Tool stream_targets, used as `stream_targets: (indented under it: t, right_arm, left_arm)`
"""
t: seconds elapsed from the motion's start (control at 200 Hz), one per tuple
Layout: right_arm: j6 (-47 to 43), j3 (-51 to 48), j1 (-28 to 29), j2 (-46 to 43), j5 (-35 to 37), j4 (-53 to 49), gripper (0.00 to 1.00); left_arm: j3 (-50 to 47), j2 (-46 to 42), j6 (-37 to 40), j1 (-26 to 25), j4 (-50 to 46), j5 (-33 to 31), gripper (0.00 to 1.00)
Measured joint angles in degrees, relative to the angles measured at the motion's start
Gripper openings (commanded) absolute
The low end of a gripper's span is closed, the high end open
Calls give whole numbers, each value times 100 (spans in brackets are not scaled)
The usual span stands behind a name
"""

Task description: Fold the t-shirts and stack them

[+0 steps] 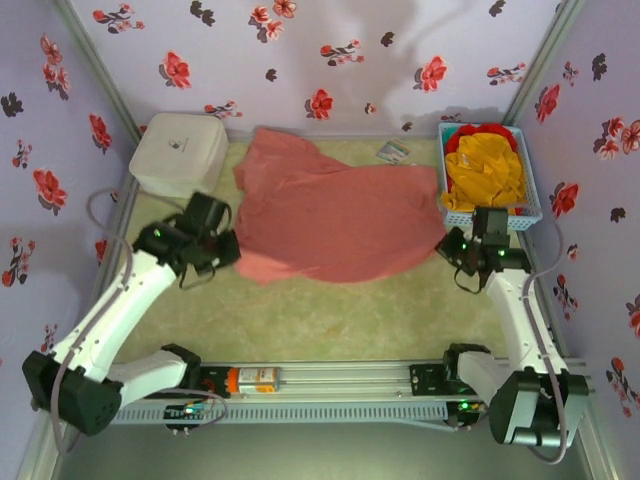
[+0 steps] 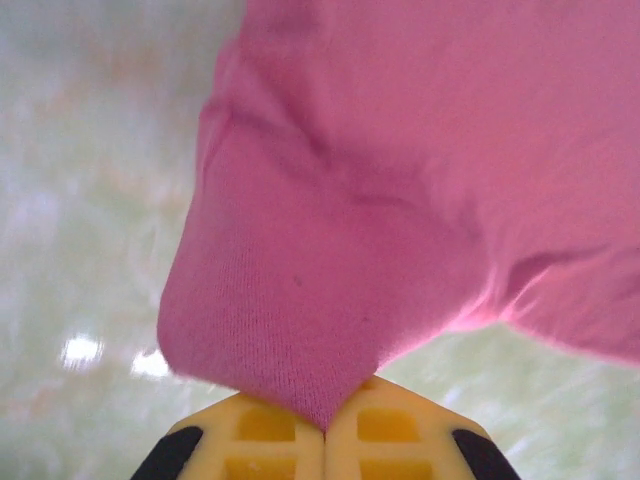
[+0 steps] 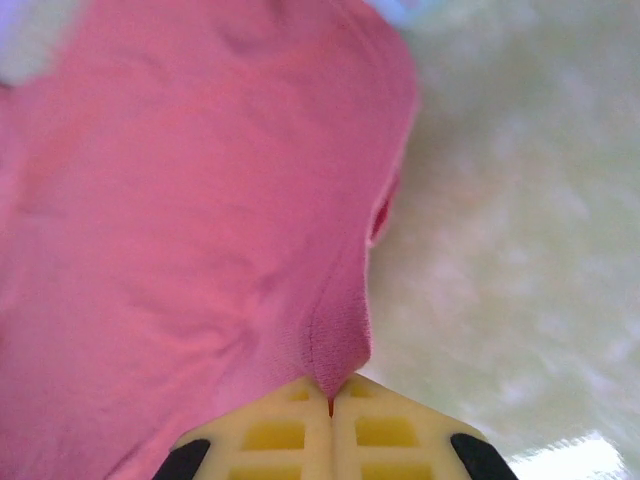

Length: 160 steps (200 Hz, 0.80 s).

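We find the left tool and right tool each clenched on the pink t-shirt (thin hem pinches only), which lies spread on the bench. Uneven pulling could slip one corner free.

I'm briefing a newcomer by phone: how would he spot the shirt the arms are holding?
Find the pale green mat. Across its far half lies a salmon-pink shirt, pinched by the left tool and right tool. Its neighbours, a yellow shirt and a red shirt, sit crumpled in the blue basket.

T-shirt spread at centre, box behind left, basket of shirts behind right.
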Motion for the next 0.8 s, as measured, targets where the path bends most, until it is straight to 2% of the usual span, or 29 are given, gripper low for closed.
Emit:
stream_targets:
  t: [0.25,0.485,0.59,0.73,0.8]
  right_arm:
    - [-55,2385,203,625,-74,350,0]
    - [-55,4046,223,964,-76,717,0]
    - [-146,4288,223,927,-118,870,0]
    - [-339,4295,262,695,-197,1047,0]
    - [-417,4306,273,542,-293,1128,0]
  left_arm:
    - [4146,1897,1451,743,-382,192,0]
    - [8039,3401,2334,1204,-1119,446,0]
    - [8356,3228,2726,1226,-1069,570,0]
    - [7149,2114,3226,1235,-544,754,0]
    - [6902,1700,3394,1239,-369,872,0]
